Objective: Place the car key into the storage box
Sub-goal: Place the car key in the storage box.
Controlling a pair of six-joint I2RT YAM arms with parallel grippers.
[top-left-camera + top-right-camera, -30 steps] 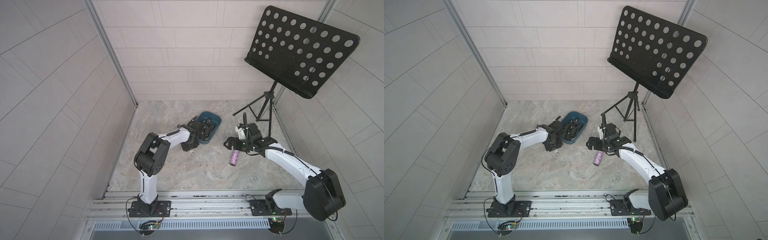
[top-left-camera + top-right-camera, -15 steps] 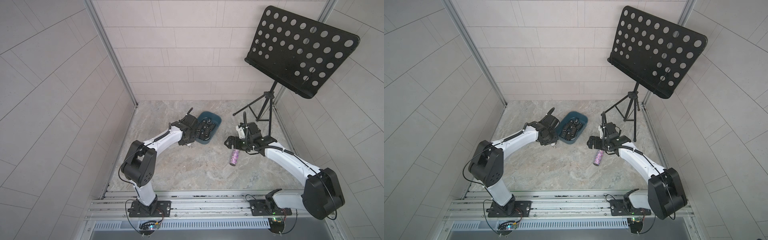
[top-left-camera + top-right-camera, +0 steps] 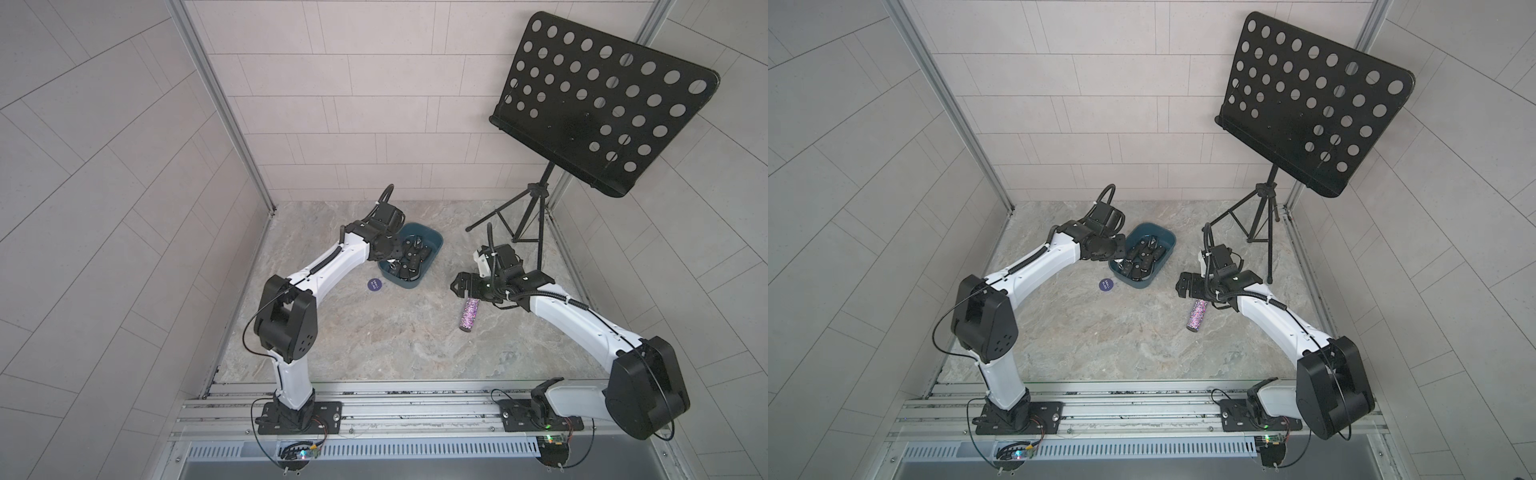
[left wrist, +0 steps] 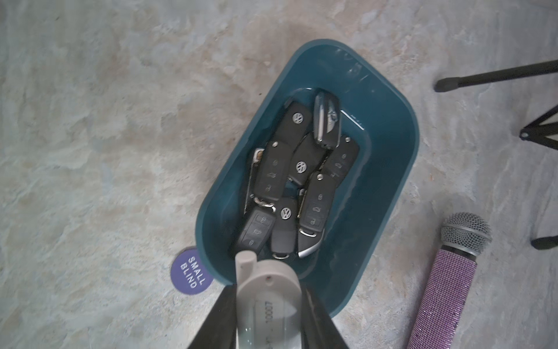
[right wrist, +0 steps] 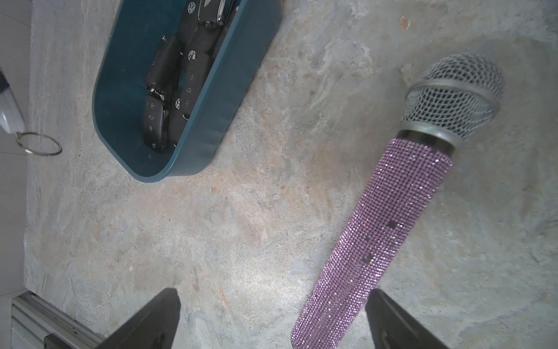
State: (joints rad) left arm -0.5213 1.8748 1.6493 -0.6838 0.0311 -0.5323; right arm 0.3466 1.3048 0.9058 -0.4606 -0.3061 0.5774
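We see pale grey tiled walls (image 3: pixel 353 104) on three sides, joined by aluminium corner posts (image 3: pixel 224 108). The floor (image 3: pixel 395 340) is mottled beige-grey stone, evenly lit, with soft shadows. A black perforated music stand (image 3: pixel 602 104) on a tripod occupies the back right corner. A metal rail (image 3: pixel 415 409) runs along the front.
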